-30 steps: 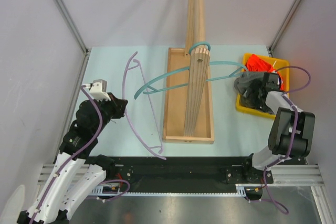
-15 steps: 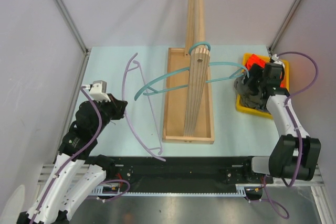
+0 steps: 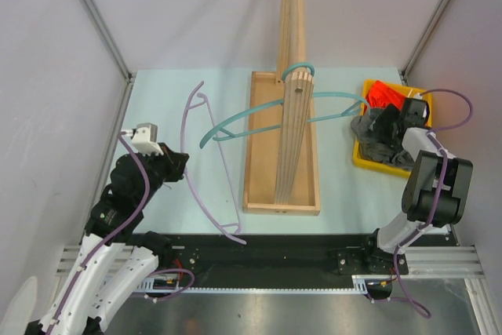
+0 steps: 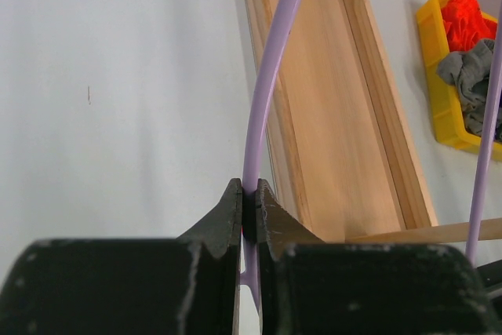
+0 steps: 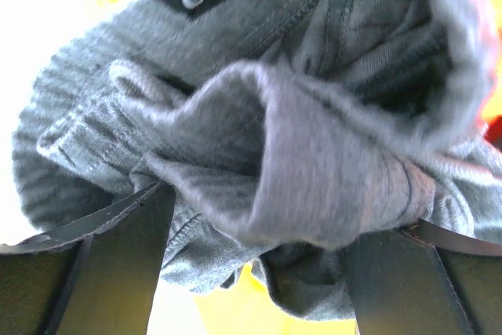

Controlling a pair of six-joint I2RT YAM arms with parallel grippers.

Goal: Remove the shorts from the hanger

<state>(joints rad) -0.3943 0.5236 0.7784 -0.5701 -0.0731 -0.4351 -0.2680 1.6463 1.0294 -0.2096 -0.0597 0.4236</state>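
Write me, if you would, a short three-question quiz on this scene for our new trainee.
1. True or false: the left gripper is shut on the purple hanger.
2. Where do the orange shorts lie? A) on the teal hanger B) in the yellow bin C) in the wooden tray
3. Fill in: the right gripper has its fingers wide apart on either side of a fold of the ____ shorts.

Key: 1 true; 2 B; 3 grey, the grey shorts.
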